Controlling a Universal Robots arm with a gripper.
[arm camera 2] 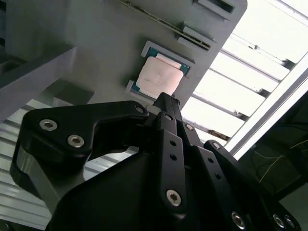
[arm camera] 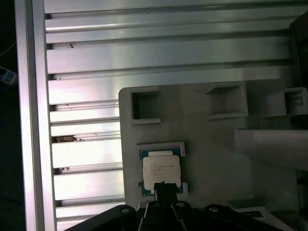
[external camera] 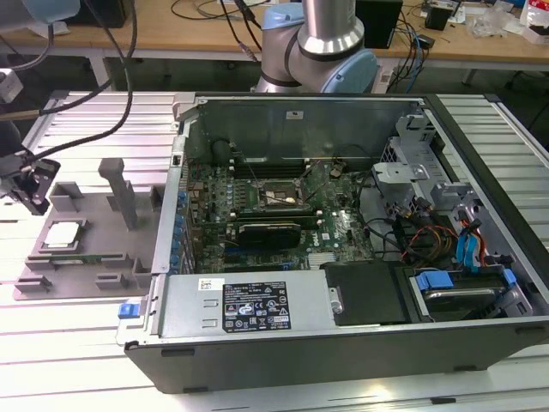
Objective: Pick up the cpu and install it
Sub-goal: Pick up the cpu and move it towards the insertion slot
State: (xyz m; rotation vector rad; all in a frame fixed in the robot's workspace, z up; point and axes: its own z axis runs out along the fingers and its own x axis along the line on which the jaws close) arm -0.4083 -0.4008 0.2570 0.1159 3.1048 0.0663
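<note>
My gripper (arm camera 2: 166, 98) is closed down narrow, its two fingers drawn together to a single tip with nothing between them. In both wrist views that tip sits over the near edge of the chip (arm camera: 161, 171). In the exterior view it hangs above the tray rather than resting on it, so I judge it is not touching yet.

The chip lies flat in a shallow square pocket of the grey tray (external camera: 86, 257). The tray rests on the slatted metal table (arm camera: 82, 72), at the exterior view's left of the open computer case (external camera: 343, 343). The black socket (external camera: 276, 196) inside the case is well apart from it.

It is a small flat square with a pale silvery metal top. A thin green edge shows around the plate, and there is faint print I will not try to read.

I expect it to be light and quite stiff, with a smooth top that offers little grip. The underside is likely delicate, so scraping or dropping it could ruin it. I would take hold by two opposite side edges with gentle pressure and keep it level. The pocket's raised lips crowd two of the sides, leaving the other pair easier to reach.
</note>
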